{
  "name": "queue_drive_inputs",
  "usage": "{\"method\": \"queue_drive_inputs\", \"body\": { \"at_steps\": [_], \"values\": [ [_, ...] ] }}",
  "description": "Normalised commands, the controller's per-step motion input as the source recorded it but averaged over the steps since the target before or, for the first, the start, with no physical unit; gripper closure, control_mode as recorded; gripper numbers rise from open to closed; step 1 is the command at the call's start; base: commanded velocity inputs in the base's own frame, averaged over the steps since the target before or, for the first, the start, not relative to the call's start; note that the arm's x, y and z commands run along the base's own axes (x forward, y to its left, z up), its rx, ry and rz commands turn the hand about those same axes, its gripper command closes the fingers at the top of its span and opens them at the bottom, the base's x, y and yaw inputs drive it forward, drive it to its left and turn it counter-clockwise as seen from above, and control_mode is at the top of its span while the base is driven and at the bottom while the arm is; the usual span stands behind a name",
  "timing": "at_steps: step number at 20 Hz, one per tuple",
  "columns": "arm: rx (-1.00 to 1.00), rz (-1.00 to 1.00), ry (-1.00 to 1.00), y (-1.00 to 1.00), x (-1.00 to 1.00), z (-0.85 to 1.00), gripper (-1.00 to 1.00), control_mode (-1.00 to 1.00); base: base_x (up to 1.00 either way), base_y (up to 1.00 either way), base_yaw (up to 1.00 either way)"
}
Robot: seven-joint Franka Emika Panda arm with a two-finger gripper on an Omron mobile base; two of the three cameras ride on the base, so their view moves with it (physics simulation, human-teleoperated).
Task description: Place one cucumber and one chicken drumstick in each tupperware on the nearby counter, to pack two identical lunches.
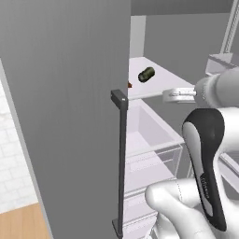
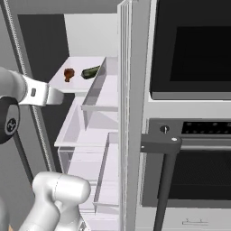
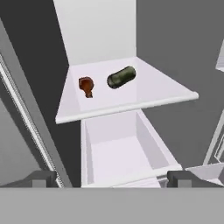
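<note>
Looking into the open fridge right now. The shelf (image 3: pixel 153 94) is white and has two things sitting on it: a cucumber (image 3: pixel 121 77) lying on its side and a drumstick (image 3: pixel 86 85) just beside it, to its left as the hand camera sees it. They're close but I can't say for sure if they touch; looks like a small gap between them. Both sit toward the back half of the shelf, well away from its front lip.

My gripper (image 3: pixel 111 178) is out in front of the shelf and about level with it, pointing in at the fridge. Fingers are spread wide apart with nothing between them, so it's released, holding nothing. In the hand camera the two tips sit at the far left and far right of the bottom, and the drawer (image 3: pixel 122 151) under the shelf sits between them, further in. The drawer is a clear bin and looks bare inside.

From the left base camera the big grey fridge door (image 1: pixel 65 116) blocks most of the shot, with its dark vertical handle (image 1: pixel 122 163) along the edge. I can just see the cucumber past it, and only a tiny red sliver of the drumstick at the door's edge.

From the right base camera there's an oven (image 2: pixel 194 135) stacked to the right of the fridge, with a dark upright fridge door handle in front of it.
</note>
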Motion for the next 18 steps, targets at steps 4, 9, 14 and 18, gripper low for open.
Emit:
{"method": "queue_drive_inputs", "body": {
  "at_steps": [4,9,14,18],
  "values": [
    [0.0,-0.21,0.0,0.03,0.34,0.0,-1.0,-1.0,0.0,0.0,0.0],
    [0.1,-0.15,0.01,-0.27,0.49,0.0,-1.0,-1.0,0.0,0.0,0.0],
    [0.18,0.0,0.07,-0.25,0.38,0.0,-1.0,-1.0,0.0,0.0,0.0],
    [0.02,0.0,0.16,0.04,0.68,0.0,-1.0,-1.0,0.0,0.0,0.0]
  ]
}}
